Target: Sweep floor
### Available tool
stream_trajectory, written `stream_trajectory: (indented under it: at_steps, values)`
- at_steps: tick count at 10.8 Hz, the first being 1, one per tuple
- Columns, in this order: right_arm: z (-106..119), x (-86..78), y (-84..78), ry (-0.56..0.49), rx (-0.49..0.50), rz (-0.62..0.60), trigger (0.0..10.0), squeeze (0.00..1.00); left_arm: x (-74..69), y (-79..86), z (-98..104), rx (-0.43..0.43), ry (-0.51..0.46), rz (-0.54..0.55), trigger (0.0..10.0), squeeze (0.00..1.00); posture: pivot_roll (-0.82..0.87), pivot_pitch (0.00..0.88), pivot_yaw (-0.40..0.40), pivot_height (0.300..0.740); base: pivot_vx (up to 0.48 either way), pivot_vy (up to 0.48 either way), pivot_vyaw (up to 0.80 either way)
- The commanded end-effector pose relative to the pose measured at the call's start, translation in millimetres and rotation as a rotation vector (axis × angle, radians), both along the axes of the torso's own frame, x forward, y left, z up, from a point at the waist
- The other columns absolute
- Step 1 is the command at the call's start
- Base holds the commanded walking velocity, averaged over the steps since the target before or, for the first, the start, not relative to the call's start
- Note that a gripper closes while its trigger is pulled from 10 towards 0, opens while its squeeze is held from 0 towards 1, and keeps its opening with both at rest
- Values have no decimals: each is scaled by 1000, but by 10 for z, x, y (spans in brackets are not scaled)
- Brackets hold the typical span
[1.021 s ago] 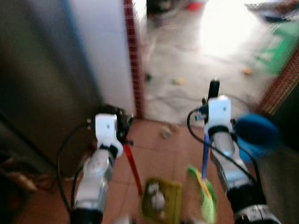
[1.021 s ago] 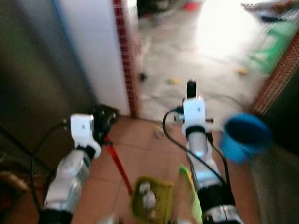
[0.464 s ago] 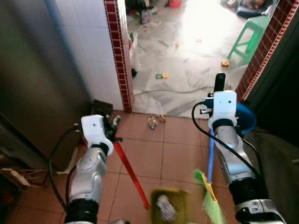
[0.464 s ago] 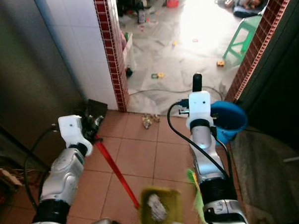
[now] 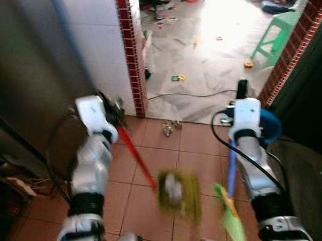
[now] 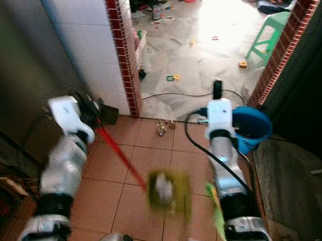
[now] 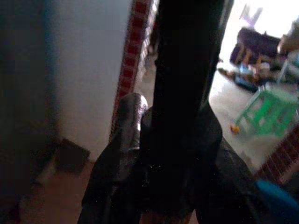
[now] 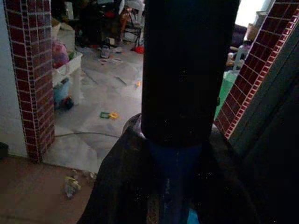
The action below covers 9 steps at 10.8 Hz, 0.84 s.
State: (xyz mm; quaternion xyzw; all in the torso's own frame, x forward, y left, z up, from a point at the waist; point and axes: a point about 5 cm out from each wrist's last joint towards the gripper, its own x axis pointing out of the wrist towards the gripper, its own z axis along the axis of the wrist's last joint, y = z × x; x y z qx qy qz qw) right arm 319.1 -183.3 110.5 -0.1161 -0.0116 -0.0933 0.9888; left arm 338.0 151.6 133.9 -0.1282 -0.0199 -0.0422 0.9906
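My left gripper (image 5: 114, 108) is shut on the red handle (image 5: 136, 160) of a yellow-green dustpan (image 5: 178, 190). The pan is blurred above the red tiles and carries a pale lump of litter. In the left wrist view its fingers (image 7: 127, 128) clamp the dark top of that handle (image 7: 184, 84). My right gripper (image 5: 241, 91) is shut on a broom's blue handle (image 5: 231, 170), and the green bristles (image 5: 231, 218) hang low by my right side. The right wrist view looks along the handle (image 8: 187, 70). A small heap of litter (image 5: 168, 127) lies on the tiles near the doorway.
A red-brick pillar (image 5: 131, 52) and white tiled wall stand left of the doorway, with a dark panel (image 5: 26, 89) further left. A blue bucket (image 6: 252, 126) sits beside my right arm. Beyond lie a black cable (image 5: 202, 93), scattered bits and a green stool (image 5: 279, 36).
My left arm has risen and swung left, lifting the dustpan off the tiles; the pan is now motion-blurred. The right arm and broom have hardly moved.
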Motion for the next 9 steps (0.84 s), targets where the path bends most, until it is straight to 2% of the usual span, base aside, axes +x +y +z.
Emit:
stream_trajectory:
  at_steps: [1, 3, 5, 7, 9]
  values:
    - [-2, -7, -87, -9, -33, -37, 10000, 0, 88, 73, 364, -33, -140, 39, 10000, 0, -33, 0, 39, 740, 0, 0, 0]
    - [-43, -17, -196, 15, -66, -87, 10000, 0, 161, 130, 616, -51, -210, 69, 10000, 0, -33, 0, 37, 740, 0, 0, 0]
    - [-63, -6, -133, 17, -51, -73, 10000, 0, 171, 70, 742, -73, -246, 58, 10000, 0, -33, 0, 40, 740, 0, 0, -800]
    - [-88, 0, -37, 16, -35, -51, 10000, 0, 121, 16, 524, -54, -176, 33, 10000, 0, -34, 0, 45, 740, 0, 0, -800]
    - [-103, -16, -33, 18, -30, -47, 10000, 0, 56, -40, 230, -48, -68, 7, 10000, 0, -39, 0, 43, 740, 0, 0, -800]
